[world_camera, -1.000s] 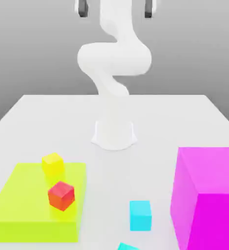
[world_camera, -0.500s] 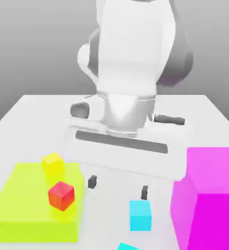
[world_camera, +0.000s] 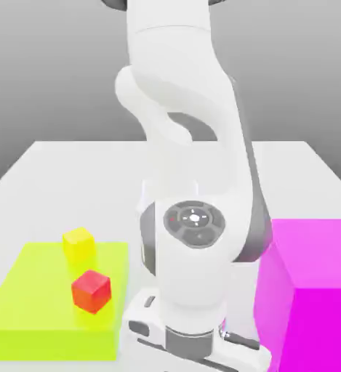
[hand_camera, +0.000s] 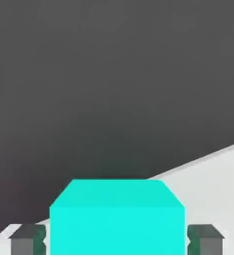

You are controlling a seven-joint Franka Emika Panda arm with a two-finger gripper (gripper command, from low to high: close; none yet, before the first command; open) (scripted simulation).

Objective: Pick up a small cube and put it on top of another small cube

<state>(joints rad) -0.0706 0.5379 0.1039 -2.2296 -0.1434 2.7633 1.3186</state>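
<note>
- Fingertips point(hand_camera: 28, 240) of the gripper point(hand_camera: 117, 239) appear in the hand view as two dark grey pads, one on each side of the small cube point(hand_camera: 117, 219); they stand wide apart, each with a narrow gap to the cube's side face, so neither pad touches it.
- Small cube: bright cyan, sitting between the two pads; its top face and front face are visible.
- Cube support: the cube rests on the white table point(hand_camera: 218, 179), whose edge runs as a slanted line behind the cube, with dark grey background beyond it.
- Arm point(world_camera: 191, 240): in the exterior view the white arm bends forward from its base at mid-table and reaches down to the lower centre of the frame; a round joint cap with a grey disc faces the camera, and the wrist flange is cut off by the bottom edge of the frame.
- Magenta block point(world_camera: 311, 290): large, at the lower right of the exterior view, just beside the arm's lower link.
- Yellow-green slab point(world_camera: 27, 305): flat and wide, at the lower left of the exterior view, resting on the table.
- Small yellow cube point(world_camera: 78, 244): stands on the slab's far edge.
- Small red cube point(world_camera: 91, 290): stands on the slab, nearer the camera than the yellow cube and close to the arm's wrist.
</note>
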